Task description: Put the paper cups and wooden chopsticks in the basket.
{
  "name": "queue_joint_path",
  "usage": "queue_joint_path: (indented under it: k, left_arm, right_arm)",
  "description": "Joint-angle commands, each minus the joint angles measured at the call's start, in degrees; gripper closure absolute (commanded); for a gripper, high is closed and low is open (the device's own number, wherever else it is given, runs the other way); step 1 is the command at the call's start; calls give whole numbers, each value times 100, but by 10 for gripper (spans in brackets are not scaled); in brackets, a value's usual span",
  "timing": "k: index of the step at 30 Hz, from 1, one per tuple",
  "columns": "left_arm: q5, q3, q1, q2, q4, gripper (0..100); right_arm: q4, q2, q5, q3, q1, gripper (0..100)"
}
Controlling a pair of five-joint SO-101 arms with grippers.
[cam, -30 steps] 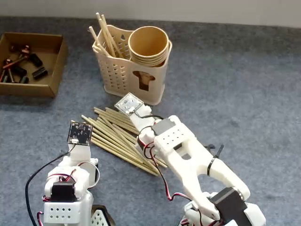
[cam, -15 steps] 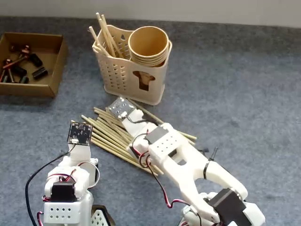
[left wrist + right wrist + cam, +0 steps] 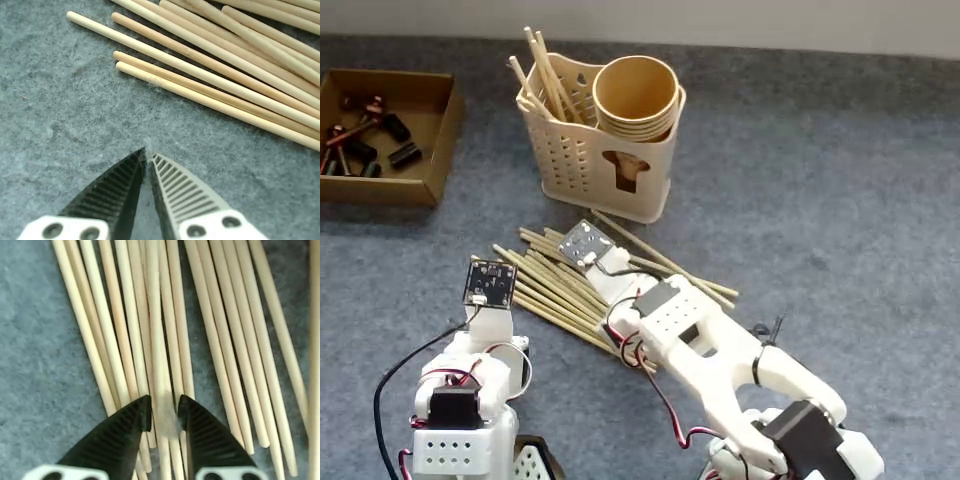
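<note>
Right gripper (image 3: 162,412): jaws only narrowly apart, tips just above the loose chopsticks (image 3: 548,290), not gripping any; over the pile's middle
Left gripper (image 3: 146,154): jaws closed tip to tip, holding nothing; above bare carpet (image 3: 820,170) at the pile's 8 o'clock
Loose chopsticks: flat on the carpet, at the basket's 6 o'clock
Basket (image 3: 582,165): upright; paper cups (image 3: 635,95) stacked inside; standing chopsticks (image 3: 548,75) at their 9 o'clock

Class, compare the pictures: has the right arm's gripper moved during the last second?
Yes. The right gripper has drawn back from the foot of the basket, toward its own base, above the loose chopsticks.
</note>
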Motion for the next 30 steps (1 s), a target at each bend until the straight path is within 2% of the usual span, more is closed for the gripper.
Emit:
queue_joint_path:
  k: [1,7,11,30]
  left_arm:
    - [-18,110,31,-22,44,994]
    - [-18,110,31,-22,44,994]
    - [-18,110,31,-22,44,994]
    - [-18,110,31,-22,44,994]
  right_arm:
    - [-92,-75,-18,22,-48,900]
    - [-66,-75,-9,31,-48,909]
    - [-66,-75,-9,31,-48,992]
    - [1279,-418,0,-382,268,993]
